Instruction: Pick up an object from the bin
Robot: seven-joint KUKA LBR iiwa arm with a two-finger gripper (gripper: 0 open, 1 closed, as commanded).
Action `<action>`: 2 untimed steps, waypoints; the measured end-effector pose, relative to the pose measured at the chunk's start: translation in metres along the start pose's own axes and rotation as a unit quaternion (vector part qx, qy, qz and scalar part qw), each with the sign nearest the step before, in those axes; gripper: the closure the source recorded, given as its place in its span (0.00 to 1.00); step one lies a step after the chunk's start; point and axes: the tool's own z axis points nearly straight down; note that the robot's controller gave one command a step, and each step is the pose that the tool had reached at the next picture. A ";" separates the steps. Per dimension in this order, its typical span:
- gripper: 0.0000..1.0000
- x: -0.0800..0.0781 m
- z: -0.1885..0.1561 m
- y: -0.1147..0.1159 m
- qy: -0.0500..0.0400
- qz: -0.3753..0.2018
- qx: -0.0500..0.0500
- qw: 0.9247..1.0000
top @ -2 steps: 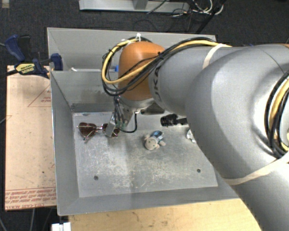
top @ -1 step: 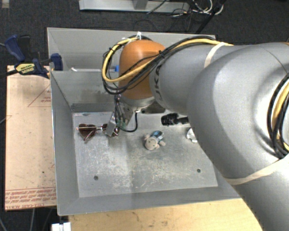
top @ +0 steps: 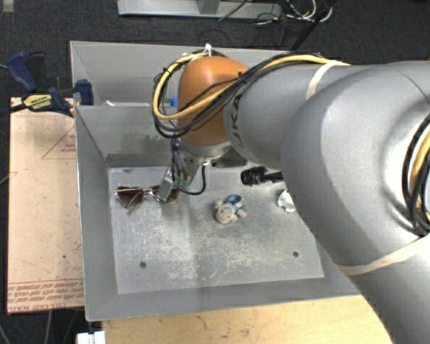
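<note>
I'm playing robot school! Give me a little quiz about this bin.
1. True or false: in the picture, the sunglasses lie just left of the gripper.
2. What colour is the cover on the robot's wrist? A) green B) orange C) blue
3. Fill in: the small round thing, beige and blue, lies on the floor of the bin, to the ___ of the gripper in the picture.
Key: 1 true; 2 B; 3 right.

Lab: metal bin [top: 93, 170], floor cables [top: 299, 6]
</note>
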 end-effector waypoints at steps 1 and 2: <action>1.00 0.000 -0.007 0.000 0.000 0.000 0.000 1.000; 1.00 -0.001 -0.011 0.001 -0.001 0.000 -0.001 1.000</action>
